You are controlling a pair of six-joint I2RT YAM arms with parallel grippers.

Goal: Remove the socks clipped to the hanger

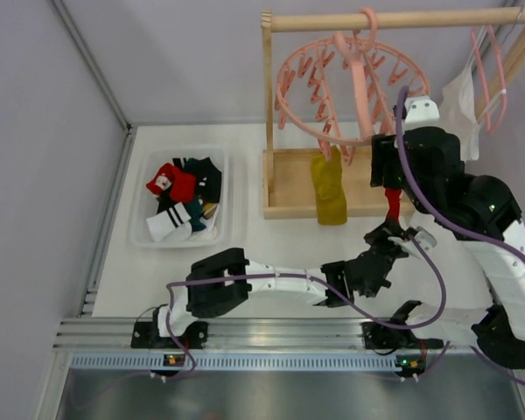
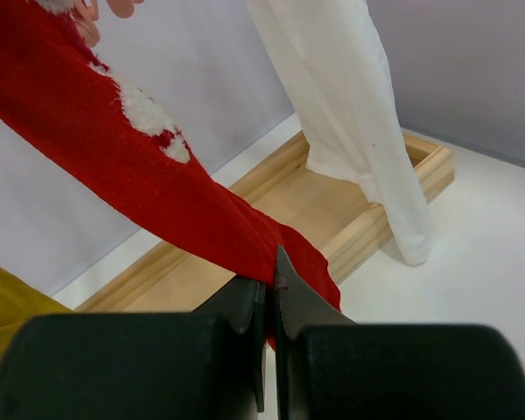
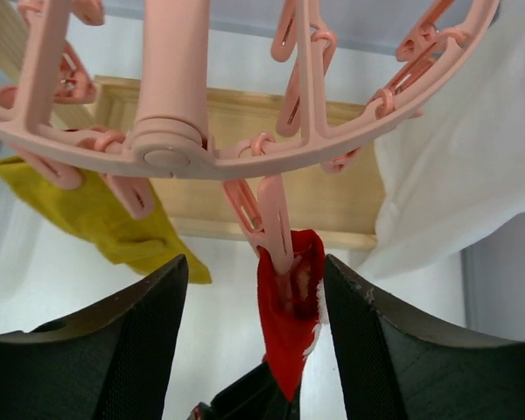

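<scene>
The round pink hanger [image 1: 350, 79] hangs by its hook from the wooden rail. A red sock [image 1: 392, 203] hangs from one clip peg [image 3: 276, 219], and a mustard sock [image 1: 329, 191] hangs from another to its left. My left gripper [image 1: 390, 232] is shut on the red sock's lower end [image 2: 157, 175], pulling it taut at a slant. In the left wrist view its jaws [image 2: 271, 280] pinch the fabric. My right gripper [image 3: 255, 262] is open. Its fingers straddle the peg and the red sock's top [image 3: 289, 324], and in the top view it [image 1: 388, 179] sits just under the ring.
A clear bin [image 1: 140, 229] at the left holds several socks. The wooden rack has a post [image 1: 268, 105] and a base tray [image 1: 289, 188]. A white garment [image 1: 462, 105] hangs on a thin pink hanger [image 1: 490, 61] at the right, close to my right arm.
</scene>
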